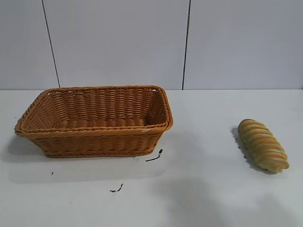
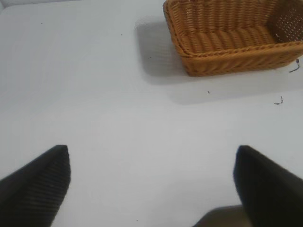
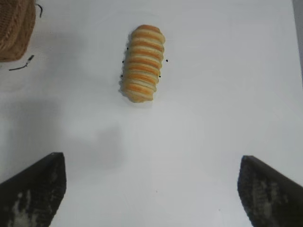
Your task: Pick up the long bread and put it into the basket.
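Note:
The long bread (image 1: 263, 144), a tan-golden loaf with orange-brown and pale yellow stripes, lies on the white table at the right. It also shows in the right wrist view (image 3: 142, 63), well ahead of my right gripper (image 3: 152, 165), which is open and empty above the table. The orange-brown wicker basket (image 1: 94, 142) stands at the left and is empty. It shows in the left wrist view (image 2: 236, 56) far ahead of my left gripper (image 2: 152, 161), which is open and empty. Neither gripper shows in the exterior view.
Small black marks (image 1: 155, 156) lie on the white table (image 1: 199, 189) in front of the basket's right corner, and another mark (image 1: 116, 189) lies nearer the front. A grey panelled wall (image 1: 142, 42) stands behind the table.

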Robot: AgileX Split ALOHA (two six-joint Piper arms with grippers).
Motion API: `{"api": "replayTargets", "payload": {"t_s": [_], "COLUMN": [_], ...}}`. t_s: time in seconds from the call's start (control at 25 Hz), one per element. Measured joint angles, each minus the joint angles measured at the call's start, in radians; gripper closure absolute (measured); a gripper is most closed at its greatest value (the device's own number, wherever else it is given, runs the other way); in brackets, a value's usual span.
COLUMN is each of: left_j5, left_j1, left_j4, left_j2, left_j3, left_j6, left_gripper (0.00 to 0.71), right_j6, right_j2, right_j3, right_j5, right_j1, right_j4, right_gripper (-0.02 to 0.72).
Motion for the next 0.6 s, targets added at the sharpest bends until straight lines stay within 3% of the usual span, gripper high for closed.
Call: {"api": "replayTargets", "payload": {"t_s": [0.28,0.6], "left_j5": [0.0,0.0], "left_j1": [0.0,0.0], "left_j4": [0.0,0.0], "left_j2": [0.0,0.0], "left_j3": [0.0,0.0], "left_j6": [0.0,0.0], "left_gripper": [0.014,0.014], "right_j6": [-0.01,0.034], "right_j2": [0.356,0.628], "right_j3": [-0.188,-0.348], "right_j5": [-0.101,-0.125], "right_j1": [0.076,0.066], "right_j4": [-0.002,-0.017], "right_gripper": [0.022,0.022]}}
